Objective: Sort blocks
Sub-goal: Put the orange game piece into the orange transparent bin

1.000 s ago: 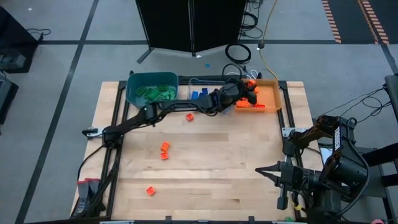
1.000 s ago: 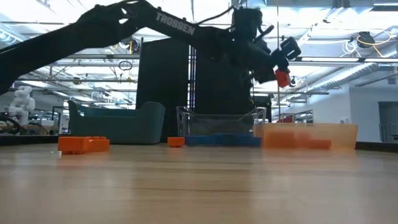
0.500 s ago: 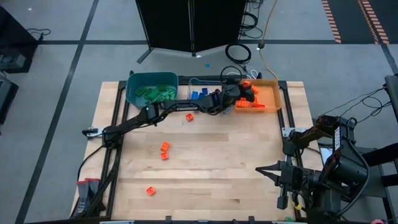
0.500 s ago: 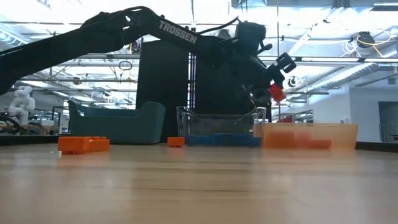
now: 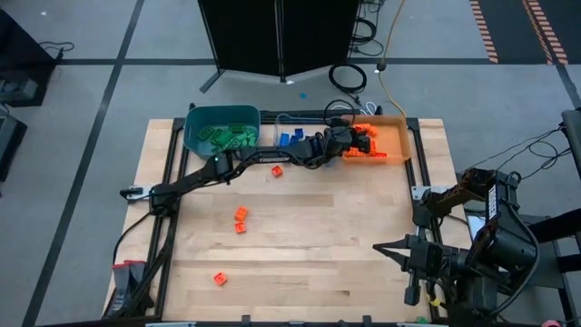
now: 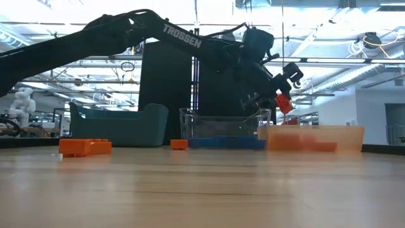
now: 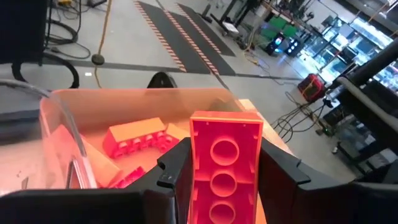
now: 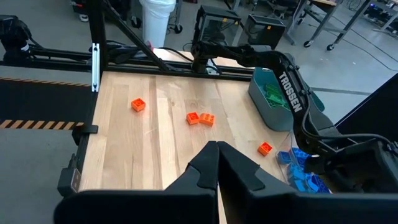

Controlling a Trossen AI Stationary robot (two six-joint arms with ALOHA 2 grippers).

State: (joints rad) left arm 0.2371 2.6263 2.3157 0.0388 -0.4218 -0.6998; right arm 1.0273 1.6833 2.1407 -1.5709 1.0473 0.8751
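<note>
An orange-red block (hollow underside toward the wrist camera) is clamped between the left gripper's fingers, held in the air over the orange bin at the counter's far edge. More orange-red blocks lie loose on the counter. The right gripper, fingers together, waits near the counter's right corner.

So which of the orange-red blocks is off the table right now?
The orange-red block gripped between the left gripper's fingers, held above the orange bin. The other loose ones lie on the wood.
</note>
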